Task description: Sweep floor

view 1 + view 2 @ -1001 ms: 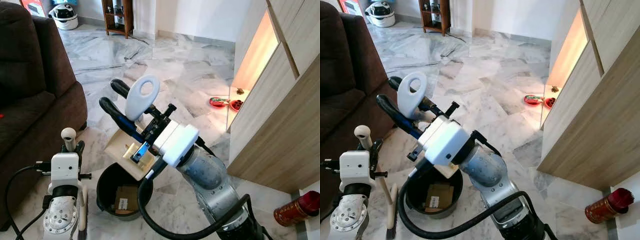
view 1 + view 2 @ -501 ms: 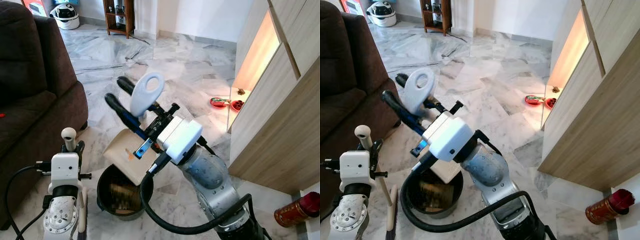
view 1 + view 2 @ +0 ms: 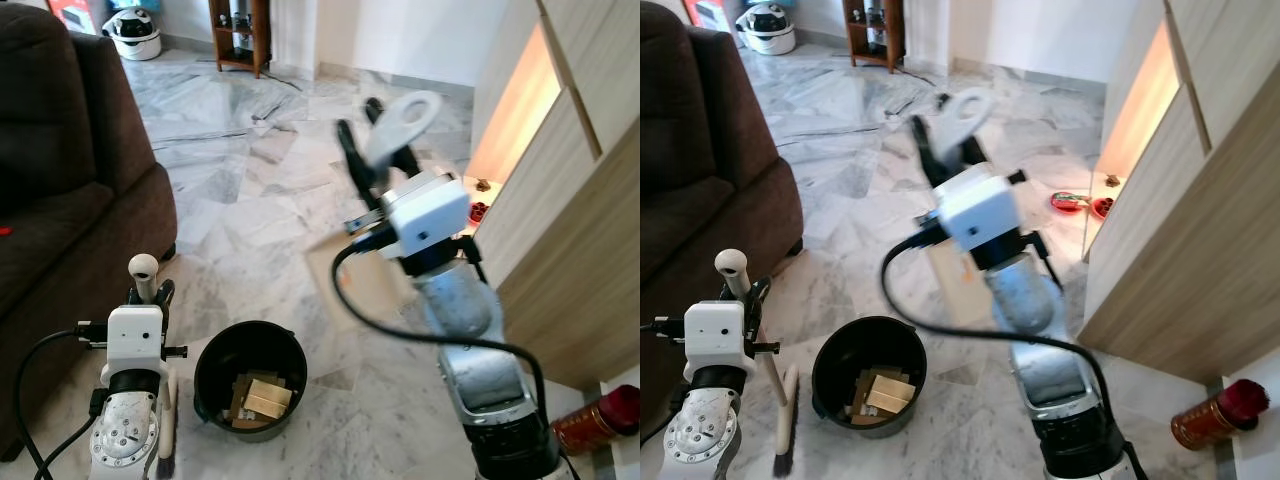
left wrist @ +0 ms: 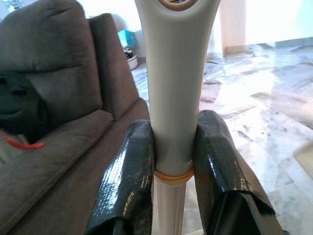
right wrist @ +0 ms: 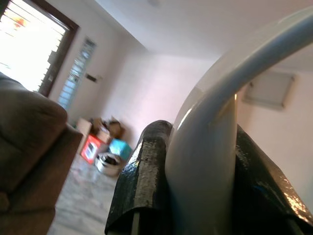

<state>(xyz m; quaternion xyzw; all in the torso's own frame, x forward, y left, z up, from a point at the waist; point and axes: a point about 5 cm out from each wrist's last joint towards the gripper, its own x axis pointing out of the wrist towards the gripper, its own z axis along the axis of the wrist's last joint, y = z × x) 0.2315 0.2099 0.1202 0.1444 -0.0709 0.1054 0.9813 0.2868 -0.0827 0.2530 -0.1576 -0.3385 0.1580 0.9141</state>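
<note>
Marble floor (image 3: 270,190) looks clean as far as it shows; swept scraps lie in the black bin (image 3: 250,385) near left. Right tool (image 3: 385,135) grips the raised dustpan handle (image 3: 400,118) mid-scene, left tool (image 4: 173,181) clamps the broom handle (image 4: 171,98) near left. Tipping seems done; no readable writing

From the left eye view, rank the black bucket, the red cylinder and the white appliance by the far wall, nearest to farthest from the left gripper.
From the left gripper:
1. Black bucket, on the floor just to its right.
2. Red cylinder, far right, by the wooden cabinet.
3. White appliance, far across the room beyond the sofa.
</note>
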